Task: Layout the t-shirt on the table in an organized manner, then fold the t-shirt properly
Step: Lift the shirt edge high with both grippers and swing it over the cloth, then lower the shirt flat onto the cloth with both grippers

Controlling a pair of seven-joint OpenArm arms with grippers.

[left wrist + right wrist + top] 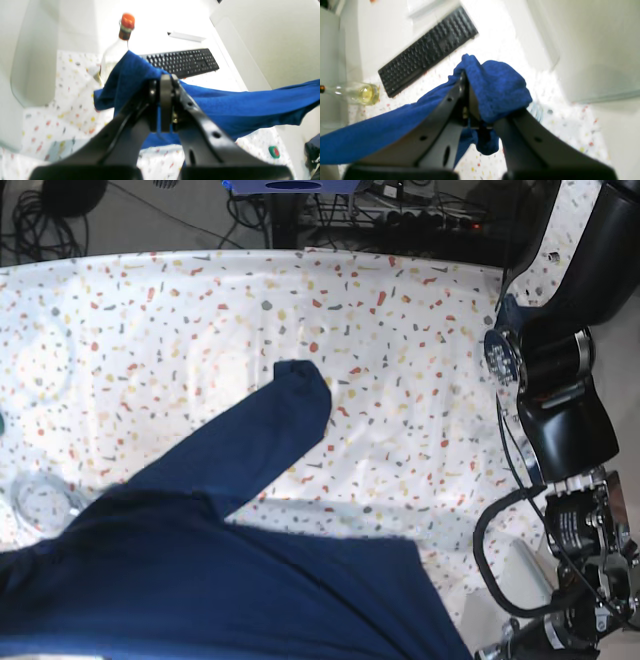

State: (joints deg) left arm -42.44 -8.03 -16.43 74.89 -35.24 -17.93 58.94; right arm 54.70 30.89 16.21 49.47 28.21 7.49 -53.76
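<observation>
**Both arms hold the shirt aloft, ready to spread it**

The table [200,300], a wide surface under white cloth flecked red, yellow and grey, fills the base view. Across its 6 o'clock half hangs the plain dark navy soft-fabric t-shirt [230,580], one sleeve reaching toward 12 o'clock and lying on the cloth. The left gripper [166,82] is clenched on a bunched fold of it, the fabric stretching away toward 3 o'clock in its wrist view. The right gripper [466,82] is likewise clamped on a fold, cloth trailing off toward 8 o'clock.

To lay it out well, I judge the arms should draw apart evenly until the span between them is taut, then lower together so the body lands flat, sleeves clear, before any release. Pulling unevenly risks twisting the hem.

Beyond the shirt sit a black rectangular keyboard [183,62], a clear glass bottle with an orange cap [117,47], and a small green-and-red round cap [274,152]. Pale walls surround the table.
</observation>
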